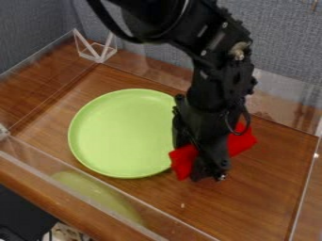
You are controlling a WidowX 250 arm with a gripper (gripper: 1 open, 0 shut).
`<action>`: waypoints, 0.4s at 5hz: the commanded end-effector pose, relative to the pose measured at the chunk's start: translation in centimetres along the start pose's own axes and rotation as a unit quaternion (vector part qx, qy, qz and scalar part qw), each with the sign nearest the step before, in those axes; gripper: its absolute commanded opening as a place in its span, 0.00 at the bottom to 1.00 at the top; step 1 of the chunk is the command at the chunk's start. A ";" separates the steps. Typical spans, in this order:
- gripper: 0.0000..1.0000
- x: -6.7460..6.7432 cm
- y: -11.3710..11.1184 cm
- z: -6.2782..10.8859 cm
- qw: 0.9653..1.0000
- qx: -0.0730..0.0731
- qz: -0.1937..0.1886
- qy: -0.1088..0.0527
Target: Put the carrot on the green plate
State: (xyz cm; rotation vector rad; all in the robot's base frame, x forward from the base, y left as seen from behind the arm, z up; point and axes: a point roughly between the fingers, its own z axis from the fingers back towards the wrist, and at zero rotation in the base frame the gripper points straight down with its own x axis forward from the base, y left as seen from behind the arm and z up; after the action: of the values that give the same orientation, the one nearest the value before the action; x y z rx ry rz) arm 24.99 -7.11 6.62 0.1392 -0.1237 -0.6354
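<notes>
The carrot (184,160) is a bright red bar held crosswise in my gripper (209,155); one end shows at the plate's right rim and the other end (243,138) sticks out to the right. The black jaws are shut on it, just above the wooden table. The green plate (120,132) lies flat to the left, large, round and lime-green, with nothing on it. My arm comes down from the top of the view and hides the plate's right edge and the middle of the carrot.
A clear plastic wall (75,193) runs around the wooden table (270,202). A small white wire stand (94,44) sits at the back left corner. Bare wood shows in front of and to the right of the gripper.
</notes>
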 end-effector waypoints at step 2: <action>0.00 -0.7 4.2 0.8 0.995 0.028 0.095 -0.008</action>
State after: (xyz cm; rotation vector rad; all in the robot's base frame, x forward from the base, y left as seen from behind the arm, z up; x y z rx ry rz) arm 26.14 -3.37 7.02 0.1714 -0.1249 -0.4493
